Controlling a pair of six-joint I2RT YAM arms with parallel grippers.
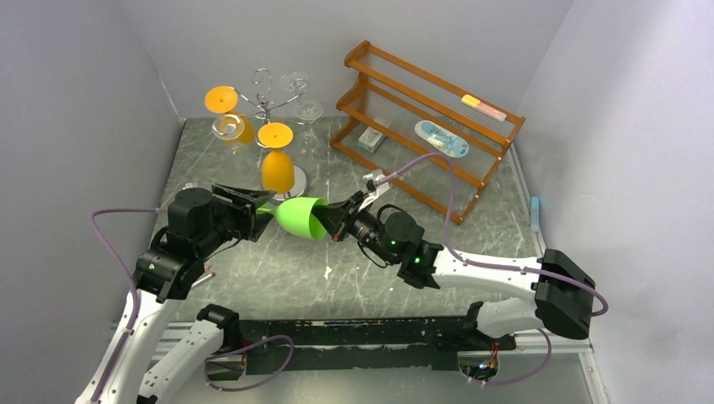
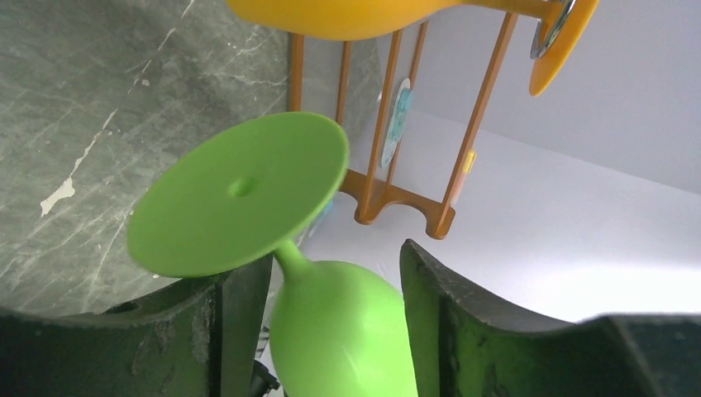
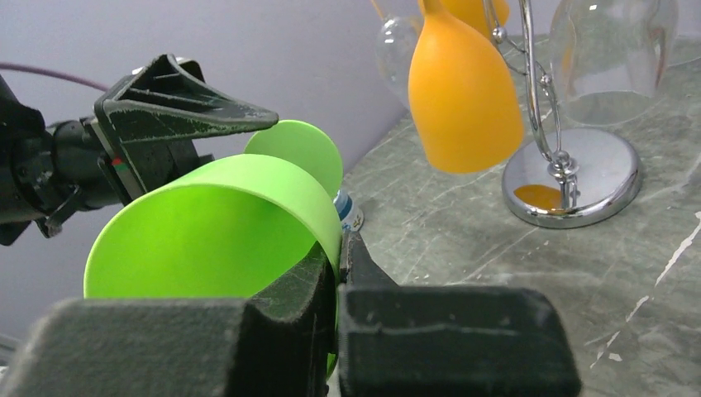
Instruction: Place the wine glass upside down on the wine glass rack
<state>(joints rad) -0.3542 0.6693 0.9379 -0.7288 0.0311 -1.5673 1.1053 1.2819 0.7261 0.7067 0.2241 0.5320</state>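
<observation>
Our right tool [image 1: 333, 221] pinches the wine glass [image 1: 301, 216] by its rim, long axis level, stem pointing left between the unclosed fingers of our left tool [image 1: 266, 210].

1 green wine glass [image 1: 301, 217]; 2 orange glasses [image 1: 278, 171] [image 1: 242, 130]; 3 clear glasses [image 1: 225, 126] [image 1: 307, 112]; 1 wire rack [image 1: 299, 180]; 1 wooden shelf [image 1: 438, 82]; 3 small items [image 1: 482, 107] [image 1: 440, 137] [image 1: 370, 139] on shelf; 2 robot arms [image 1: 181, 227] [image 1: 488, 269].

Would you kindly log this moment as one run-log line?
phase: handover | right gripper: shut on green wine glass rim | left gripper: open, straddling stem | wine glass rack: glass not hung
</observation>
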